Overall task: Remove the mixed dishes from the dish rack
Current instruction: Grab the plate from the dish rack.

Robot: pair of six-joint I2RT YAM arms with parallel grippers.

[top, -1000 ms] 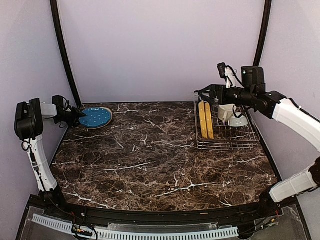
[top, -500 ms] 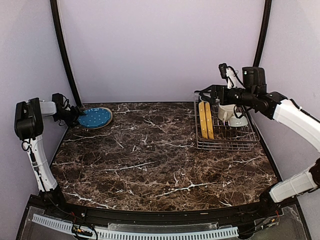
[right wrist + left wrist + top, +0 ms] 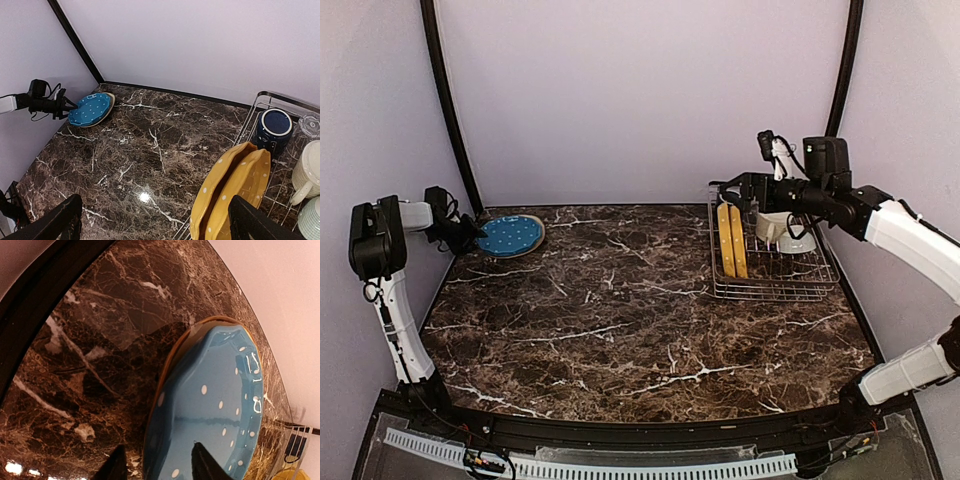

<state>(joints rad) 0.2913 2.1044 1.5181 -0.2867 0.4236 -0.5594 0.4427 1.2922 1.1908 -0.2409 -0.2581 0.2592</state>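
Observation:
The silver wire dish rack (image 3: pixel 775 292) stands at the back right. It holds two yellow dotted plates (image 3: pixel 731 240) (image 3: pixel 235 190) upright, a dark navy mug (image 3: pixel 273 127), a clear glass tumbler (image 3: pixel 310 125), a cream mug (image 3: pixel 310 170) and a pale greenish bowl (image 3: pixel 312 220). My right gripper (image 3: pixel 723 188) (image 3: pixel 160 220) hovers open above the yellow plates, empty. The blue dotted plate (image 3: pixel 510 235) (image 3: pixel 215 405) lies flat at the back left, a tan rim showing under it. My left gripper (image 3: pixel 472 235) (image 3: pixel 157 452) sits at its left edge, jaws apart, the rim between the fingertips.
The dark marble table (image 3: pixel 620 320) stretches between the plate and the rack. Lilac walls close in on three sides, and black corner posts (image 3: pixel 445 100) rise behind both arms. The left arm's gripper is near the left wall.
My left gripper has closed a little at the left edge of the blue dotted plate, which stays flat on the table. The right arm has barely moved.

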